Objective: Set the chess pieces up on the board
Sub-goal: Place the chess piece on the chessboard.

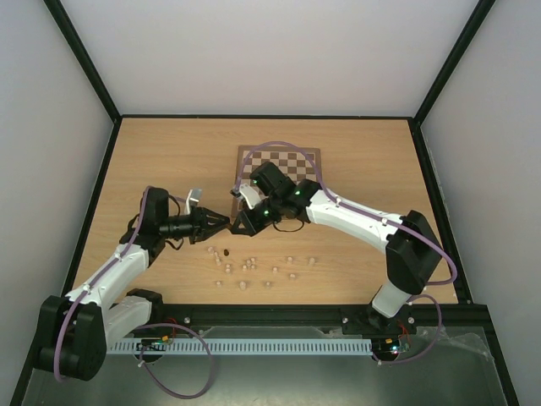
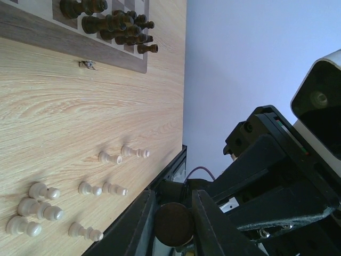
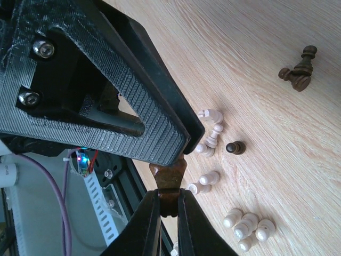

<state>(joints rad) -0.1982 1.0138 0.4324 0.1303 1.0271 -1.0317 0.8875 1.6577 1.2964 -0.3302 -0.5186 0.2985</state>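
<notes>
A dark brown chess piece (image 3: pixel 168 176) hangs above the table between both grippers, which meet nose to nose left of the board (image 1: pixel 279 150). My right gripper (image 3: pixel 169 200) is shut on its narrow upper end. My left gripper (image 2: pixel 171 213) has its fingers pressed on either side of the piece's round base (image 2: pixel 173 225). Several dark pieces (image 2: pixel 112 24) stand on the board near its border (image 2: pixel 64 45). Pale pieces (image 1: pixel 254 269) lie scattered on the tabletop below the grippers.
Loose dark pieces (image 3: pixel 298 72) lie on the wood, with a single dark pawn (image 3: pixel 235 148) beside pale ones (image 3: pixel 248 226). The black frame rail (image 1: pixel 279 315) runs along the near table edge. A small metal bit (image 2: pixel 87 64) lies by the board's border.
</notes>
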